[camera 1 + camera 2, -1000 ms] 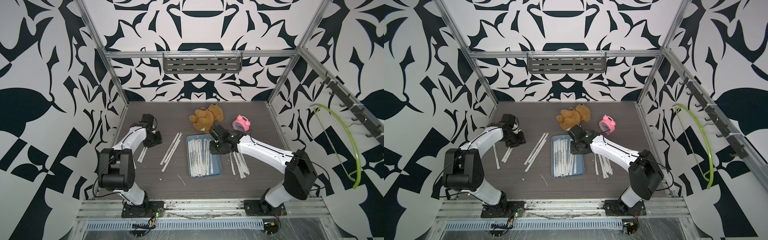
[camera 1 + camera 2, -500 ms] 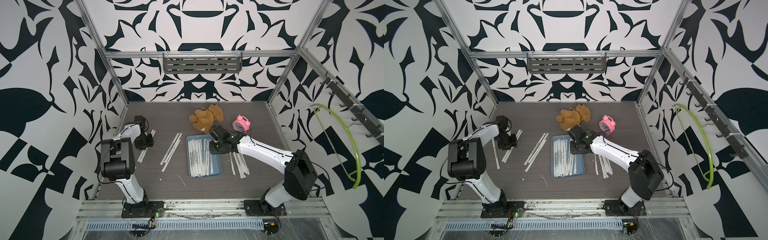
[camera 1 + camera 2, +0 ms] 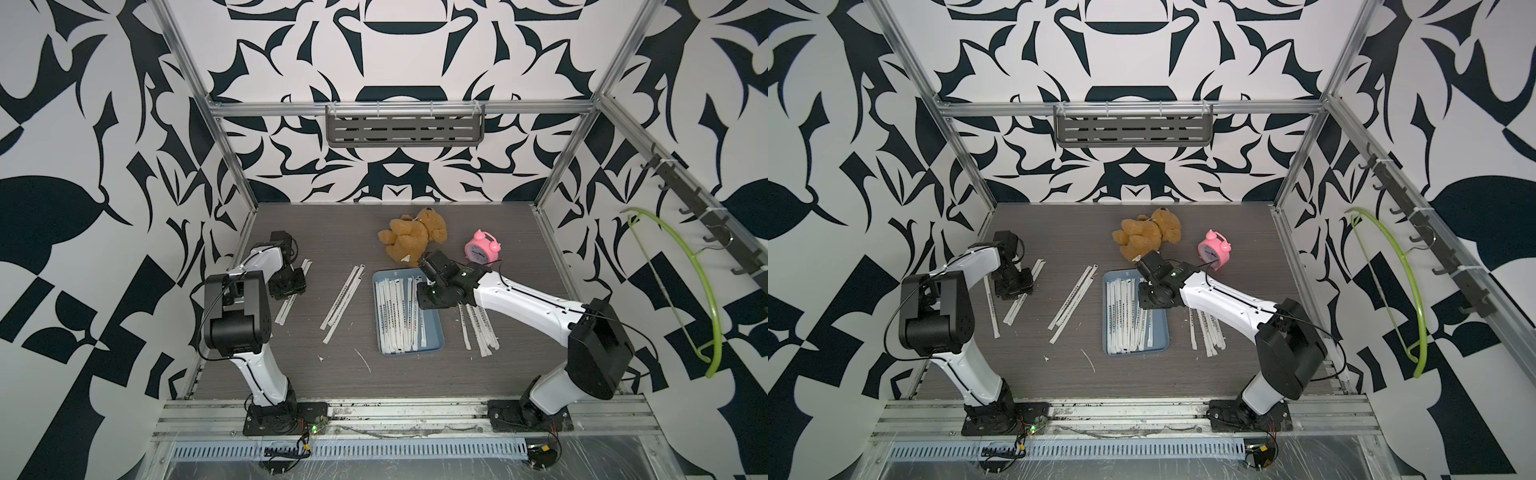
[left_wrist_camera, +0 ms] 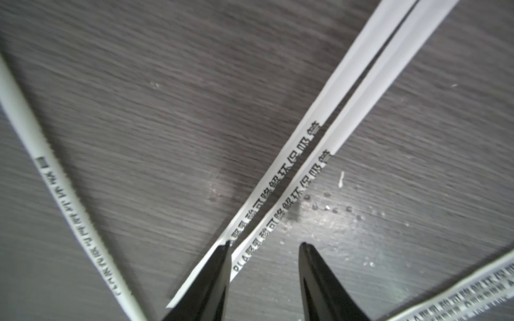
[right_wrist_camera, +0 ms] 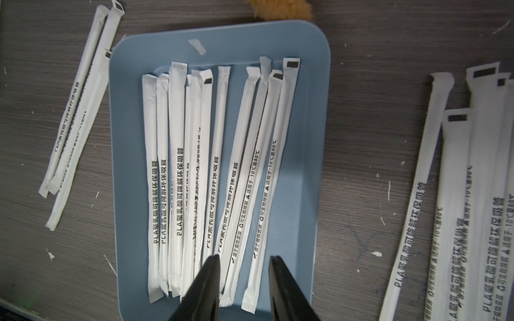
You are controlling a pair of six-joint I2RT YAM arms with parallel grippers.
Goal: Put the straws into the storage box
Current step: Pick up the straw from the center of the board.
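The right pincer (image 5: pixel 244 257) hangs partly open and empty over one end of the blue box (image 5: pixel 250 36), which sits mid-counter (image 3: pixel 332 232) with a row of straws (image 5: pixel 178 166) lying lengthwise inside. More straws lie loose on the counter on both sides of the box. The left pincer (image 4: pixel 264 244), also partly open and gripping nothing, is low over two of them.

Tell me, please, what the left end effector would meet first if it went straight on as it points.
Probably the paired straws on the table, just ahead of the left end effector; depth is unclear.
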